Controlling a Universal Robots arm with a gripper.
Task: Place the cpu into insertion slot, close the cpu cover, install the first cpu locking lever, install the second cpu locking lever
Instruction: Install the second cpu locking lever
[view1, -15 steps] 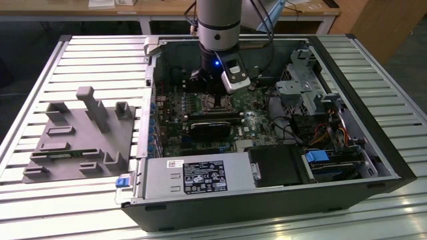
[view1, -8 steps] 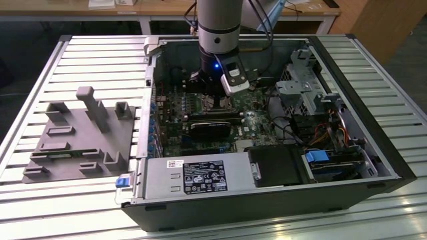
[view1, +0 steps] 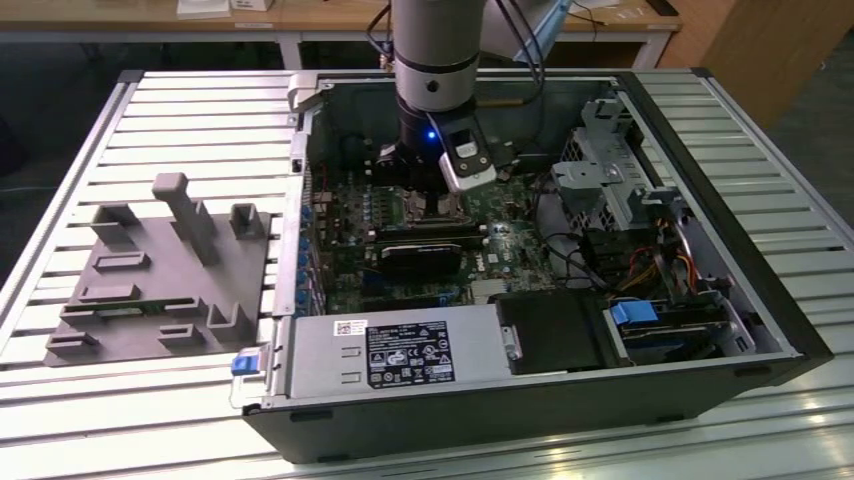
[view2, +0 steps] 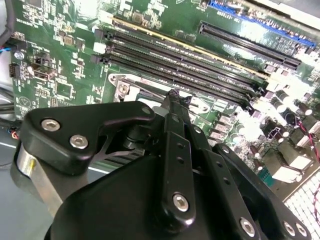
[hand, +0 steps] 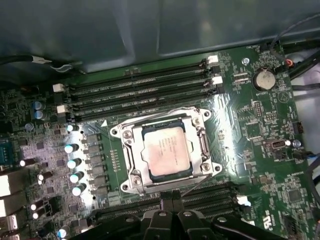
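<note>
Silver cpu (hand: 167, 150) already sat in the insertion slot (hand: 131, 150), cpu cover (hand: 197, 125) down.
Gripper (hand: 172, 197) hovered pressed together by its edge; levers needed latching, I'd guess.

**Hand over the green board beside the memory slots**

In the second wrist view, the black hand (view2: 172, 100) is seen from behind, its linkage plates fastened with silver screws (view2: 61, 133). Its tip is held close above a silver metal bracket (view2: 122, 87) on the green motherboard (view2: 55, 60). Just beyond the bracket, long black memory slots (view2: 185, 60) are laid side by side. A blue connector strip (view2: 250, 20) is seen further off, and small capacitors (view2: 287, 100) are clustered near the slots' far end.
</note>
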